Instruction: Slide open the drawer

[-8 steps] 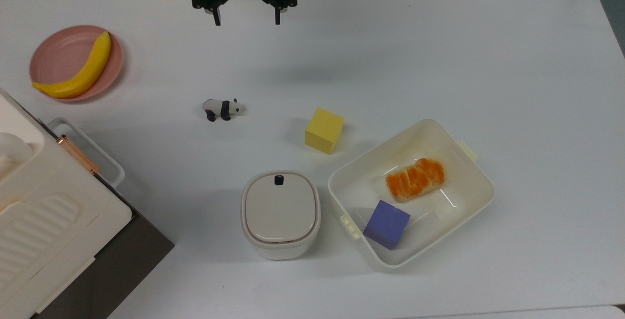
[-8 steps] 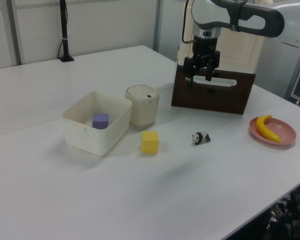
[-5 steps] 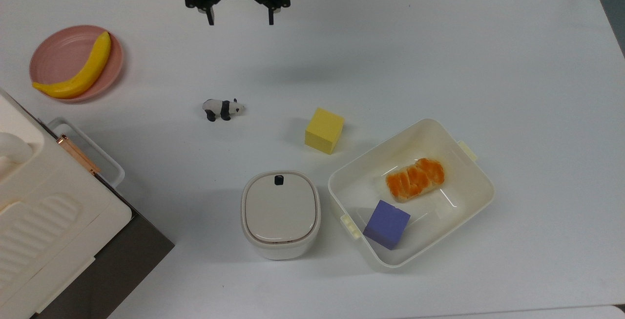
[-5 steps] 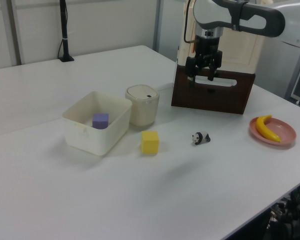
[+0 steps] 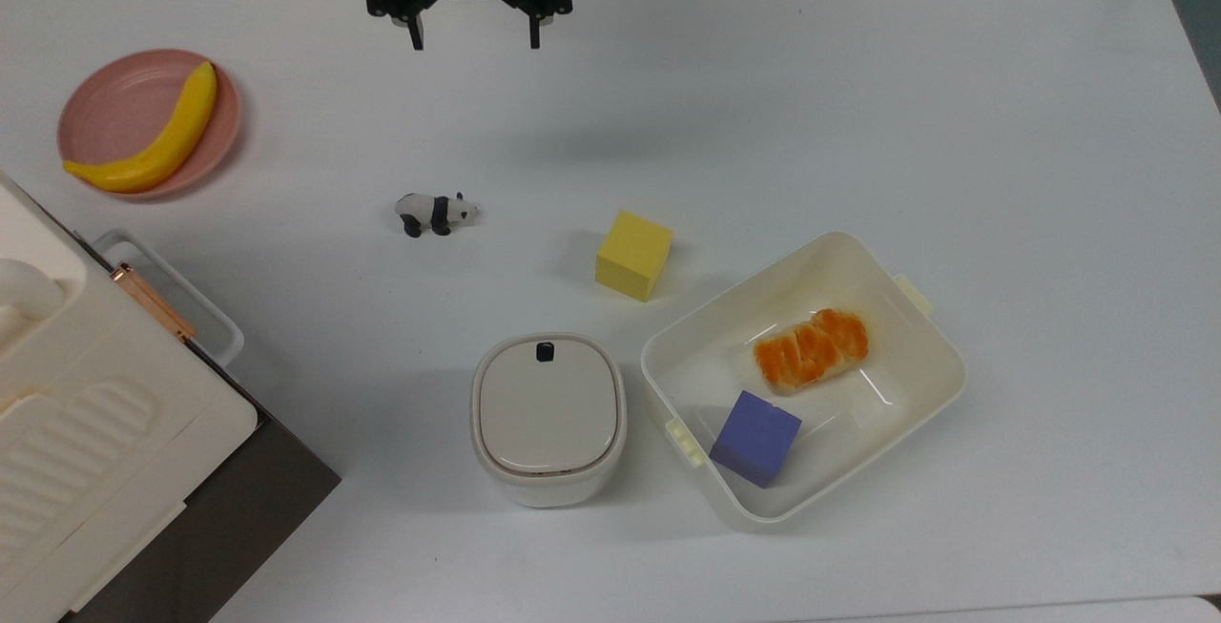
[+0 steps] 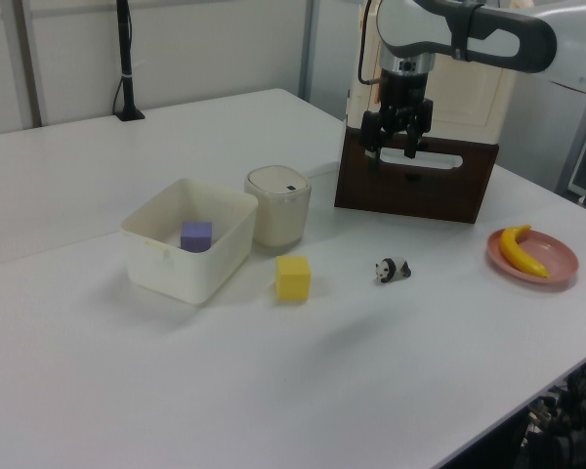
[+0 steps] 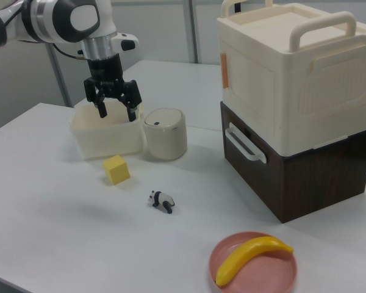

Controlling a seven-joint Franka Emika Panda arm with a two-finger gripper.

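The drawer (image 7: 259, 183) is a dark brown box at the right view's right, shut, with a white loop handle (image 7: 244, 144) on its front. A cream appliance (image 7: 293, 73) sits on top of it. In the top view the drawer's handle (image 5: 183, 297) lies at the lower left. In the left view the drawer (image 6: 415, 191) stands behind the arm. My gripper (image 5: 474, 39) hangs open and empty well above the table at the top view's upper edge, far from the handle. The gripper (image 7: 117, 115) is also seen in the right view and the gripper (image 6: 391, 154) in the left view.
A pink plate (image 5: 105, 98) with a banana (image 5: 157, 136) lies at the top view's left. A toy panda (image 5: 435, 213), a yellow cube (image 5: 633, 255) and a lidded cream pot (image 5: 547, 418) stand mid-table. A cream tub (image 5: 935, 356) holds a purple cube (image 5: 755, 437) and bread (image 5: 811, 349).
My gripper drifted slightly toward the top view's left, then eased back a little. It stays open and empty. Nothing on the table has moved.
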